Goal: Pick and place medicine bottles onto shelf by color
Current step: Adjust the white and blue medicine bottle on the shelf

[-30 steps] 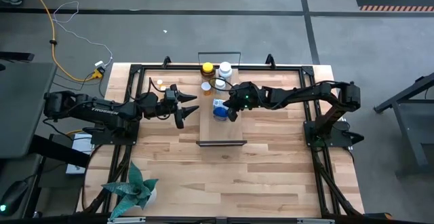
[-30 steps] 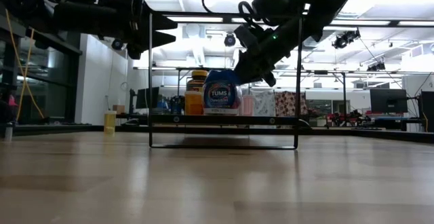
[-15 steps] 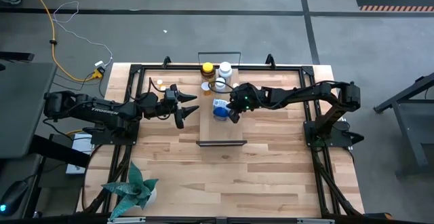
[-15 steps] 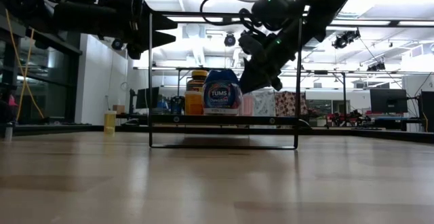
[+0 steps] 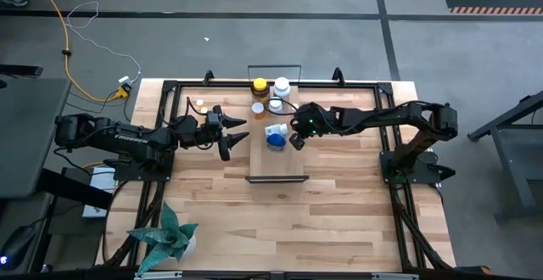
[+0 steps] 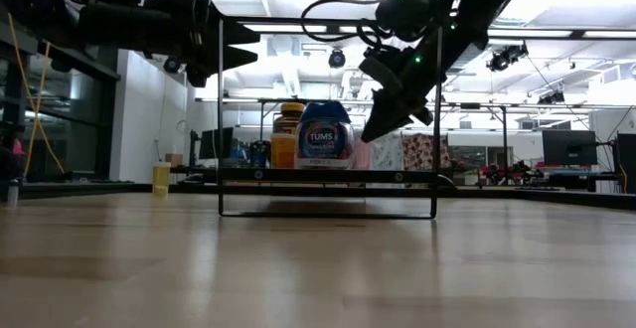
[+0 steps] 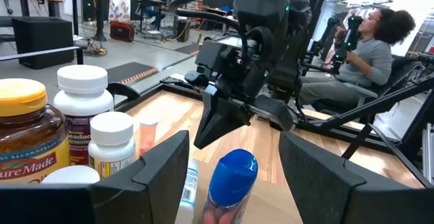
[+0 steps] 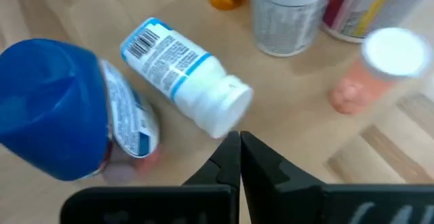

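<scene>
The right gripper (image 5: 294,141) hangs over the shelf with its two dark fingers pressed tight together and nothing between them. Just to its left lies a small white bottle with a blue and white label (image 8: 182,75), tipped over on its side. Right beside that one stands the bigger bottle with the round blue cap (image 5: 274,141), at the near side of the bunch. The two look like they touch, or almost touch.

All of them sit on the long light-wood shelf with thin black metal ends (image 5: 288,168). Farther back on it stand the amber bottle with the yellow cap (image 5: 259,86), a white bottle with a white cap (image 5: 282,86) and a smaller white bottle with a white cap (image 7: 111,146). A tiny orange bottle with a white cap (image 8: 371,68) is there too.

The left gripper (image 5: 231,133) waits off the left edge of the shelf, above the wooden table (image 5: 339,212). Its fingers are apart and hold nothing.

I think the tipped bottle needs fixing next. To do it well, the right gripper should first open its fingers. Then it should come down slowly around the middle of the lying bottle. It must not bump the blue-capped bottle, which could fall. Then it can set the white bottle upright with the other white ones.
</scene>
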